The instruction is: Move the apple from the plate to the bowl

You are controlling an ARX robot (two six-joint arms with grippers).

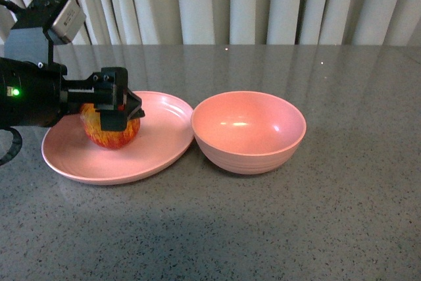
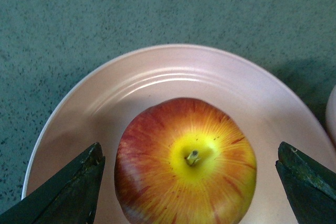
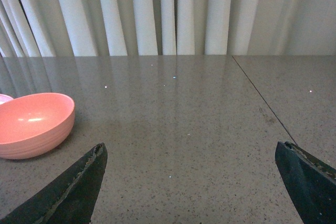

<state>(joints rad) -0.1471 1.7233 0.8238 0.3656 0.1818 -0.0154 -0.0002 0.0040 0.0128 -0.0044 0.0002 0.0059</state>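
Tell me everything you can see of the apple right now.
The apple is round and smooth-skinned, red with yellow-orange streaks, and has a yellow dimple and short stem facing up. It sits upright on the plate and looks whole. The open left gripper straddles it, one finger on each side, with gaps showing in the wrist view. Only the plate appears to touch it.

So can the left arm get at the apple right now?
Probably yes: the left gripper is open with its jaws either side of the apple on the plate, and nothing lies between.
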